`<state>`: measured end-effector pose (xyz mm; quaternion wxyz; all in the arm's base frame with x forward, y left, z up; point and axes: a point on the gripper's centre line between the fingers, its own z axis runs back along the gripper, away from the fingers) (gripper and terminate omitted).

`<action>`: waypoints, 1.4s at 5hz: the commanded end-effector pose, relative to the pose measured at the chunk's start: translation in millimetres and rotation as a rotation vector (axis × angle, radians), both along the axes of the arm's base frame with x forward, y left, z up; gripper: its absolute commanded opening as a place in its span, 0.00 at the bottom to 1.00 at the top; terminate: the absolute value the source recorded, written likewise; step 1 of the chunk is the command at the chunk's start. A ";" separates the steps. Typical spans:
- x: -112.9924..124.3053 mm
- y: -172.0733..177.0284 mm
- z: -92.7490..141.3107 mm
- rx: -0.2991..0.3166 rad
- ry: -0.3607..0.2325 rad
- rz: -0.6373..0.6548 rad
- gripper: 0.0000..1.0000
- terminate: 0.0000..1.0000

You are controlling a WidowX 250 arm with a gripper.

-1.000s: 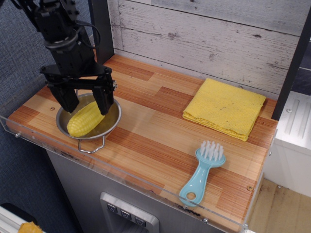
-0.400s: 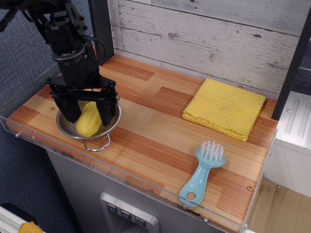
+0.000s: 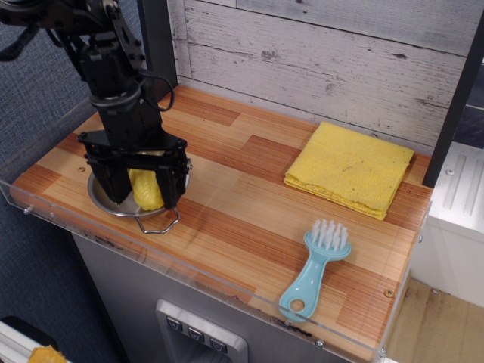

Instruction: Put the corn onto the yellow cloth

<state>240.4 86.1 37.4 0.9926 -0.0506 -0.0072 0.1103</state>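
The corn stands nearly end-on in the steel bowl at the front left of the wooden counter. My black gripper reaches down into the bowl. Its two fingers press against the corn's left and right sides, so the gripper is shut on the corn, which is still low in the bowl. The yellow cloth lies folded flat at the back right of the counter, far from the gripper, with nothing on it.
A light blue brush lies at the front right, bristles toward the cloth. A clear plastic lip runs along the counter's front edge. A plank wall stands behind, with a dark post at the back left.
The gripper has shifted slightly right and lower into the bowl. The corn has turned from lying diagonally to nearly end-on between the fingers. The bowl has turned a little in place.
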 end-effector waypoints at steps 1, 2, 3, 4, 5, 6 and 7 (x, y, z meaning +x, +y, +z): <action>3.5 -8.6 -5.4 0.010 -0.001 -0.013 1.00 0.00; 3.4 -7.9 -8.8 0.004 0.003 0.004 1.00 0.00; 2.7 -5.1 -8.6 -0.001 -0.004 0.018 0.00 0.00; 2.2 -4.7 -7.9 -0.003 -0.004 0.018 0.00 0.00; 0.8 -3.9 -1.0 -0.008 -0.026 0.035 0.00 0.00; -3.1 -1.8 25.1 0.008 -0.077 0.098 0.00 0.00; -7.9 2.8 73.1 -0.007 -0.222 0.188 0.00 0.00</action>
